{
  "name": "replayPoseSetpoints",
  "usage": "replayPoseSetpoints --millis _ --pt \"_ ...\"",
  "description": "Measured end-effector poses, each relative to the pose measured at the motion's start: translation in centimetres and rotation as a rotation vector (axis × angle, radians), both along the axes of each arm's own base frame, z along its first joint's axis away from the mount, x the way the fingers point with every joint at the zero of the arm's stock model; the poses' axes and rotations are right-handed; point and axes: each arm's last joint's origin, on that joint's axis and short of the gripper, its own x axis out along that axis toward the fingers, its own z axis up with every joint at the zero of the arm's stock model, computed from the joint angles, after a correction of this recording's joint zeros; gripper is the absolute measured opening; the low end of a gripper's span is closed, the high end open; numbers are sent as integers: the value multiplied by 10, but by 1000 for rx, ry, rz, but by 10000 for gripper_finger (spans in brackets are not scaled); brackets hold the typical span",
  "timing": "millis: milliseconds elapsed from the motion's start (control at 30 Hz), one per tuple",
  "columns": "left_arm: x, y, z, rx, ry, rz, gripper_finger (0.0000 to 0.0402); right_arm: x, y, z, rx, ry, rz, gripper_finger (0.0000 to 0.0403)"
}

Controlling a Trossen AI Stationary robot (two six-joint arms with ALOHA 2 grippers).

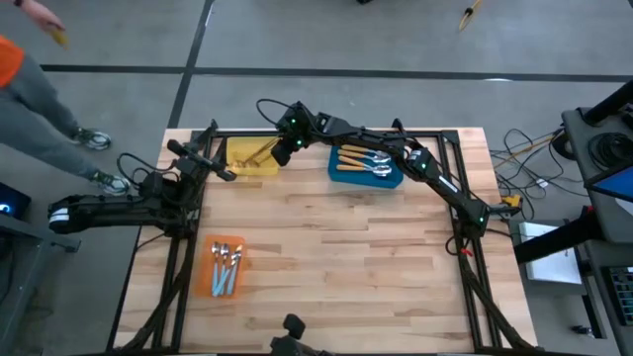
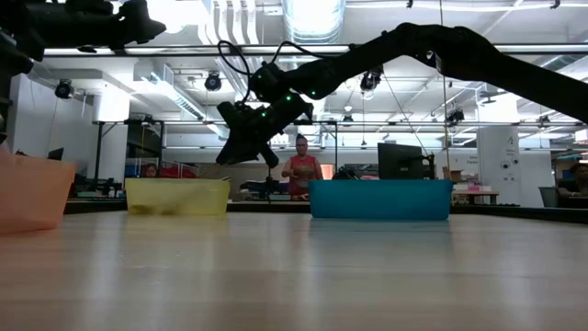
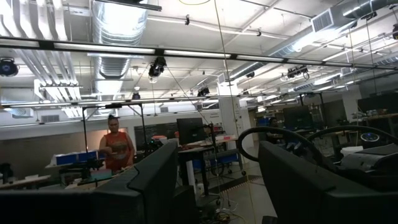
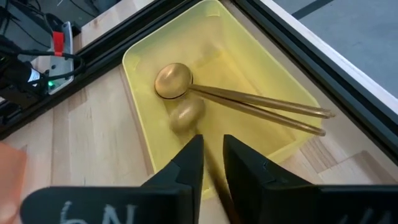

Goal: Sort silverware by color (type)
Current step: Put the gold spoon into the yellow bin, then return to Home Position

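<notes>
Sorting appears nearly complete, judged from how the silverware lies. In the high view, gold spoons (image 1: 259, 151) lie in the yellow tray (image 1: 240, 166) at upper centre-left, orange-handled spoons (image 1: 358, 160) lie in the blue tray (image 1: 394, 181) at upper centre, and blue-handled spoons (image 1: 226, 269) lie in the orange tray (image 1: 206, 280) at lower left. No loose spoon shows on the bare wooden worktop (image 1: 336, 257). Remaining work, if any, seems limited to finishing the current drop and withdrawing the arm.

Right claw (image 4: 211, 163) hangs directly over the yellow tray (image 4: 143, 124). Its two fingers stand slightly apart with a narrow gap between them. A blurred gold streak runs along that gap, but whether it is a spoon in the grip or one dropping free cannot be told. Two gold spoons (image 4: 180, 93) lie in the tray below, bowls close together, thin handles running toward the right of the frame.

Left claw (image 3: 217, 180) waits at the left edge of the worktop, raised and pointing level into the room, fingers half open and holding nothing.

Markings: pale characters on the right claw body at the lower left of its wrist view are cut off and unreadable. No brand or label is legible on trays or spoons.
</notes>
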Motion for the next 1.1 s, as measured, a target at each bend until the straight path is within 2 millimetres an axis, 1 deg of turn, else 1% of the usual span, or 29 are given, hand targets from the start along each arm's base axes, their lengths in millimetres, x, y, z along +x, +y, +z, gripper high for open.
replayPoseSetpoints --millis 333,500,633,733,933,1100 --pt "0 0 0 0 0 0 205 0 -1 0 -17 7 -24 96" --pt "0 0 0 -5 -7 -5 205 -2 -4 3 -26 4 -32 109" --pt "1 0 -2 -51 -50 -49 205 -3 -9 18 -74 -30 -24 111" --pt "6 0 -9 -121 -40 -103 205 -3 -9 31 -139 -60 5 106" --pt "15 -6 -22 -245 -1 -214 205 -5 7 57 -274 -79 100 91" --pt "19 -19 -24 -252 21 -453 205 -4 21 70 -350 -86 166 76"
